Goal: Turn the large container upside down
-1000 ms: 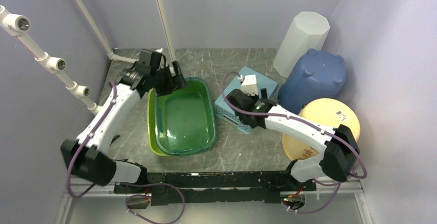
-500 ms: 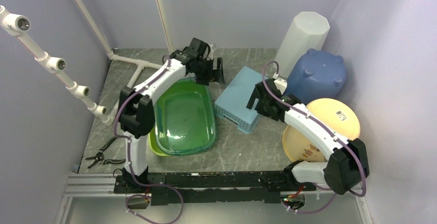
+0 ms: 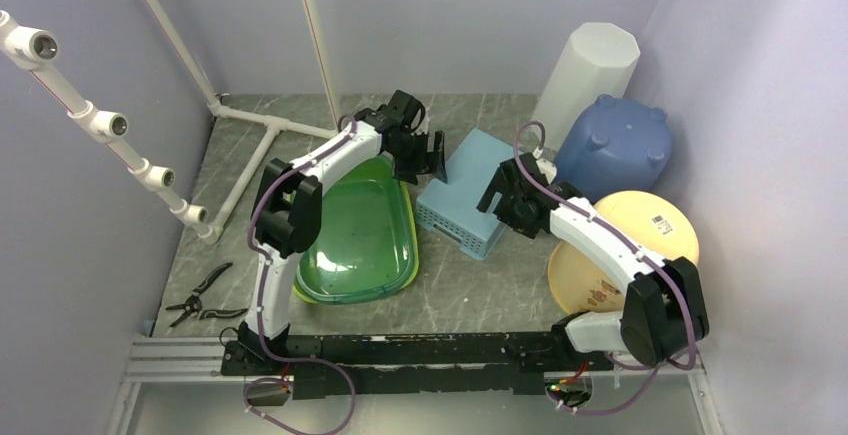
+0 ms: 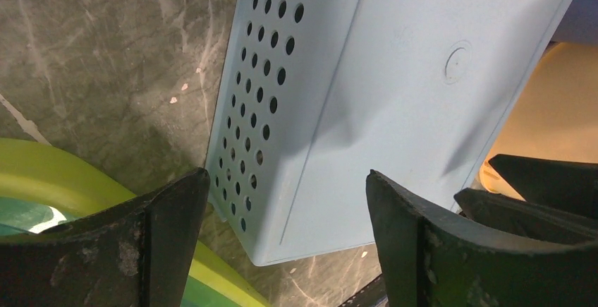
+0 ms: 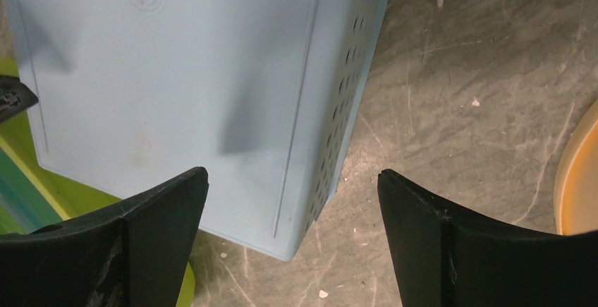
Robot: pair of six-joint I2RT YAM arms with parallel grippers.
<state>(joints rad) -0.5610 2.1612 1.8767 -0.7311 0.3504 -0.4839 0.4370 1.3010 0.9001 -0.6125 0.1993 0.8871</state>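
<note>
The container (image 3: 466, 193), a pale blue perforated box, lies bottom-up on the table (image 3: 470, 290) between the green tub (image 3: 360, 240) and the yellow bowl (image 3: 640, 223), its flat base facing up. We see the left gripper (image 4: 285, 187) spread wide over the container's perforated wall on the tub side, grasping nothing. We see the right gripper (image 5: 290, 180) equally spread over a corner on the other side, one finger above the base and one above bare table, likewise empty.

The basket (image 3: 462, 190) was pale blue with rows of round holes; the tub (image 3: 360, 230) green, yellow-rimmed; the table (image 3: 480, 285) grey, white-veined.
</note>
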